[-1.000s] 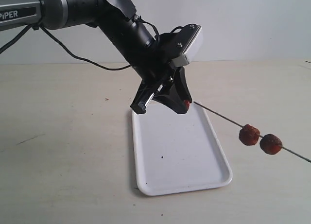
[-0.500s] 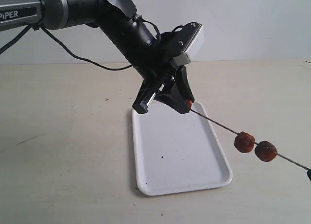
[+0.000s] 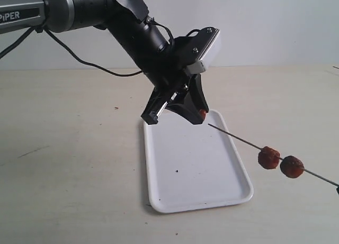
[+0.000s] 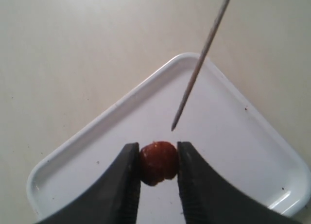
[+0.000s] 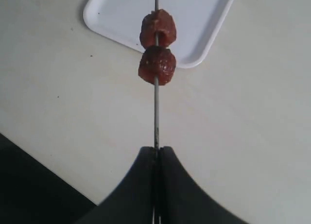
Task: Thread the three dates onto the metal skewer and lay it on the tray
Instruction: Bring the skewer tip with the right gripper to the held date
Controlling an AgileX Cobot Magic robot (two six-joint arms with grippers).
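Observation:
My left gripper [image 3: 202,115] hangs above the far end of the white tray [image 3: 180,191], shut on one dark red date [image 4: 158,162]. The thin metal skewer [image 3: 235,137] slants down to the right, its tip a short gap from that date and not touching it. Two dates [image 3: 268,157] [image 3: 292,166] sit threaded side by side on the skewer, right of the tray. In the right wrist view the right gripper [image 5: 156,151] is shut on the skewer's [image 5: 156,107] lower end, with both dates [image 5: 158,28] [image 5: 157,65] on the rod beyond its fingers. In the exterior view the right gripper is almost wholly out of frame.
A black cable [image 3: 79,59] hangs in the air along the left arm. The beige tabletop [image 3: 69,164] surrounds the tray, which holds only a few tiny specks [image 3: 176,171].
The skewer tip has drawn back from the held date, leaving a gap, and the skewer with its two dates has shifted slightly. The left gripper has stayed nearly still.

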